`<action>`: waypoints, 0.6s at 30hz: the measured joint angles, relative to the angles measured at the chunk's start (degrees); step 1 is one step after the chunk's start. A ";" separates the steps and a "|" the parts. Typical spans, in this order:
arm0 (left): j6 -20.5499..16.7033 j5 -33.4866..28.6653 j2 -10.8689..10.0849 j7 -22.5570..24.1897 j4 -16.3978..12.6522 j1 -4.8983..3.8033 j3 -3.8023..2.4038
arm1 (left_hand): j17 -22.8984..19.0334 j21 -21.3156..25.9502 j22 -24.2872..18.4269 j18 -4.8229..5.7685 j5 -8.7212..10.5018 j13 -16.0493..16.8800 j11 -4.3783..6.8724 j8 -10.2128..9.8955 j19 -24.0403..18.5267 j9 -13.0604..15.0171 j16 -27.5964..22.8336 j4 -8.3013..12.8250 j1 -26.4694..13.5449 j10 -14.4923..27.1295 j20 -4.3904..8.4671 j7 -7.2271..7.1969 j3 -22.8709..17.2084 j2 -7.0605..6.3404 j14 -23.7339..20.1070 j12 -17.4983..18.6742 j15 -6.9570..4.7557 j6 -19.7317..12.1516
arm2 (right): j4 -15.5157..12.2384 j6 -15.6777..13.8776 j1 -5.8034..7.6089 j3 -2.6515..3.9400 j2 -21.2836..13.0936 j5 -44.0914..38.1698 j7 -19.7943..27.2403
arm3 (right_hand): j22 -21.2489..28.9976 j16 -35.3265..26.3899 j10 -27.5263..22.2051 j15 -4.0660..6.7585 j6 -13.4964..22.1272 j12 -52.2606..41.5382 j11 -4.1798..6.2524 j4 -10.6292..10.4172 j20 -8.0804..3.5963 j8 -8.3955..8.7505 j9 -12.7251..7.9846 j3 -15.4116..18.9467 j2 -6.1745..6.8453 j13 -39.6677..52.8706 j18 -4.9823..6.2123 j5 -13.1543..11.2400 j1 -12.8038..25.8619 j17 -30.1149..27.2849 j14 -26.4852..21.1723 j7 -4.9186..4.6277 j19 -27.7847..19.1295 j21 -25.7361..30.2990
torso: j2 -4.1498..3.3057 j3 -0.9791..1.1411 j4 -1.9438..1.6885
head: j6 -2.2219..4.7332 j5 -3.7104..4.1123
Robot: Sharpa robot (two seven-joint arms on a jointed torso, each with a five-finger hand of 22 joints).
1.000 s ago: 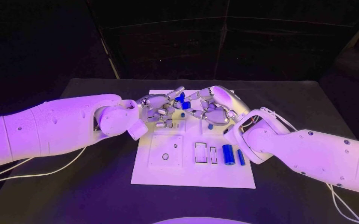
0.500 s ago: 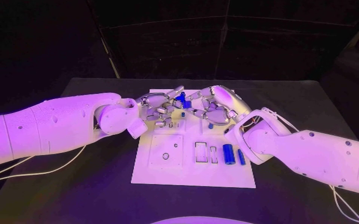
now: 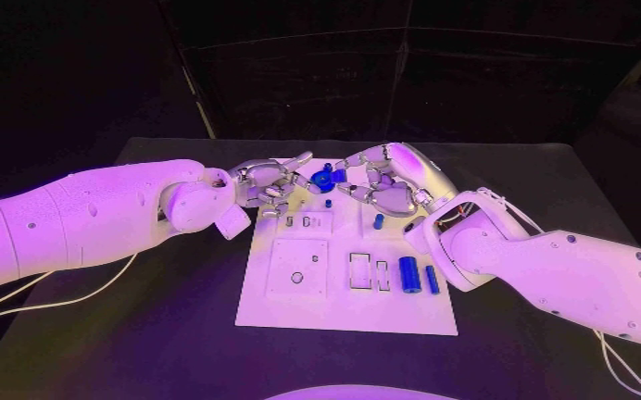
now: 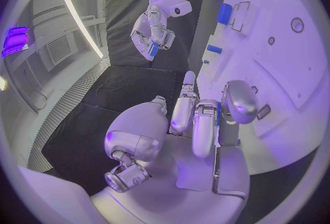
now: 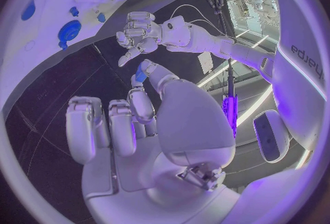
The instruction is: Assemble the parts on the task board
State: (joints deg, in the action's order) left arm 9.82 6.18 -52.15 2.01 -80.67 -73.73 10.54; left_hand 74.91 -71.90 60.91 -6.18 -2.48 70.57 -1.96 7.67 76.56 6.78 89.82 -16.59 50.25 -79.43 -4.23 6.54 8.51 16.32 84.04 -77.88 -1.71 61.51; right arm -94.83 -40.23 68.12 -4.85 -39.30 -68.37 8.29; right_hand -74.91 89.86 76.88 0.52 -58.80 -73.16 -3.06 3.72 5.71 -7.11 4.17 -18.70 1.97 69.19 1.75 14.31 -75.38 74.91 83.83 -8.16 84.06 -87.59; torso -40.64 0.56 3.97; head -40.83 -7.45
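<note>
**Now: both hands meet over the far end of the board**

Here you have the left hand [image 3: 268,181] and the right hand [image 3: 387,187] hovering close together above the far end of the task board [image 3: 301,312], which lies in the middle of the black table [image 3: 147,344]. The right hand pinches a small blue part [image 3: 338,176] at its fingertips; the left wrist view shows the same blue piece [image 4: 153,49] in those fingers. The left hand's fingers are partly curled and apart, with nothing visible in them. Just beside them a round blue part [image 3: 320,183] sits over the board's far end; whether either hand touches it, you cannot tell. Two blue cylinders [image 3: 408,275] lie side by side near the board's right edge, close to the right forearm.
</note>
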 measured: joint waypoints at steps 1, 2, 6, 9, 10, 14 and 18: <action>-0.30 0.26 -0.29 0.05 0.28 -0.07 0.00 | 0.00 0.00 -0.11 0.00 0.00 -0.08 0.00 -0.06 -0.10 0.03 0.00 0.00 0.12 0.00 -0.10 0.19 0.00 0.12 0.00 0.01 0.00 -0.19 | 0.00 0.52 0.03 0.09 -0.03 -0.47 -1.10 | 0.00 0.00 0.00 0.00 -0.09 0.00 0.00 0.00 0.00 -0.01 0.01 0.00 0.00 0.00 0.00 0.00 0.00 0.00 0.00 0.09 0.00 0.00 | 0.01 0.00 0.01 | -0.01 -0.01; -0.58 0.43 -0.57 0.12 0.46 -0.14 0.00 | 0.00 0.17 -0.32 0.00 0.00 -0.26 -0.13 -0.06 -0.39 0.07 0.00 0.00 0.28 0.13 -0.15 0.20 0.00 -0.05 0.00 0.28 0.00 -0.20 | 0.02 1.07 0.10 0.13 -0.03 -0.96 -2.11 | 0.00 0.00 0.00 0.00 -0.17 0.00 0.00 0.00 0.00 -0.05 0.01 0.00 0.00 0.00 0.00 0.00 0.00 0.00 0.00 0.17 0.00 0.00 | 0.02 -0.03 0.03 | -0.02 -0.01; -2.29 0.69 -2.15 0.85 0.88 -0.50 0.00 | 0.00 1.59 -2.16 0.00 0.00 -1.41 -0.39 -0.33 -1.66 0.17 0.00 0.42 1.53 1.10 -0.19 0.41 0.42 -0.56 0.00 1.17 0.00 -0.81 | 0.34 4.65 0.59 0.31 0.39 -3.95 -7.42 | 0.00 0.00 0.00 0.22 -0.49 0.00 0.00 -0.16 0.00 -0.34 0.02 -0.16 0.08 -0.05 0.00 -0.33 0.08 0.00 0.22 0.06 0.00 0.00 | 0.04 -0.11 0.03 | -0.11 0.08; -4.33 -0.13 -3.33 2.35 0.84 -0.89 0.00 | 0.00 4.74 -6.65 -0.21 0.00 -5.31 -0.75 -0.83 -4.47 0.26 -0.66 1.15 3.49 3.97 -0.50 0.83 0.95 -1.09 0.00 4.05 0.00 -1.87 | 0.95 8.55 1.29 0.33 1.63 -7.05 -12.32 | 0.00 0.00 0.00 0.22 -0.55 0.00 0.00 -0.17 0.00 -0.35 0.05 -0.16 0.15 -0.17 0.00 -0.34 0.15 0.00 0.22 0.02 0.00 0.00 | 0.05 -0.14 -0.02 | -0.19 0.10; -5.04 -0.77 -3.64 3.10 0.74 -1.03 0.00 | 0.00 6.53 -9.10 -1.12 0.00 -7.60 -0.97 -1.03 -6.00 0.27 -1.23 1.71 4.41 5.62 -0.62 1.09 0.88 -1.18 -0.09 5.76 0.14 -2.35 | 1.24 9.83 1.59 0.34 2.21 -8.04 -13.85 | 0.00 0.00 0.00 0.22 -0.66 0.00 0.00 -0.17 0.00 -0.35 0.06 -0.16 0.15 -0.25 0.00 -0.34 0.15 0.00 0.22 0.10 0.00 0.00 | 0.05 -0.14 -0.03 | -0.21 0.10; -8.28 -4.59 -4.51 7.37 0.13 -1.48 -0.03 | 0.00 12.64 -16.91 -2.27 0.00 -14.04 -1.70 -1.40 -11.12 0.39 -3.67 3.51 7.38 10.82 -1.27 1.83 0.98 -1.58 -0.07 10.67 0.72 -3.90 | 3.07 15.54 2.82 0.48 5.35 -12.17 -20.07 | 0.00 0.00 0.00 0.22 -0.87 0.00 0.00 -0.17 -0.21 -0.34 0.17 -0.16 0.15 -0.29 0.01 -0.65 0.15 0.00 0.22 0.29 -0.20 0.00 | 0.05 -0.20 -0.10 | -0.26 0.10; -11.16 -8.88 -4.59 12.02 -0.85 -1.82 -0.03 | -2.37 19.24 -24.40 -3.63 0.00 -24.45 -2.46 -1.40 -16.51 0.53 -8.22 4.88 9.58 19.55 -1.90 2.35 1.51 -1.73 -0.43 18.79 1.68 -5.44 | 5.68 20.78 3.49 0.46 8.76 -15.51 -25.08 | 0.00 0.00 0.00 0.22 -0.87 0.00 0.00 -0.17 -0.21 -0.31 0.27 -0.16 0.15 -0.37 0.01 -0.66 0.15 -0.01 0.22 0.30 -0.20 0.00 | 0.05 -0.27 -0.16 | -0.46 -0.11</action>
State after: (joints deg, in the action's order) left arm -1.34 -2.70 -56.74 14.02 -81.51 -75.55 10.51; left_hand 72.54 -52.66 36.51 -9.81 -2.48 46.12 -4.42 6.27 60.04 7.31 81.60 -11.71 59.83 -59.88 -6.13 8.89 10.03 14.59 83.61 -59.09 -0.04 56.07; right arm -89.15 -19.44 71.61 -4.39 -30.54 -83.88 -16.79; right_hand -74.91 89.86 76.88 0.74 -59.67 -73.16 -3.06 3.55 5.51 -7.43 4.44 -18.87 2.13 68.82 1.76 13.65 -75.23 74.91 84.05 -7.86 83.85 -87.59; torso -40.58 0.29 3.80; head -41.29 -7.56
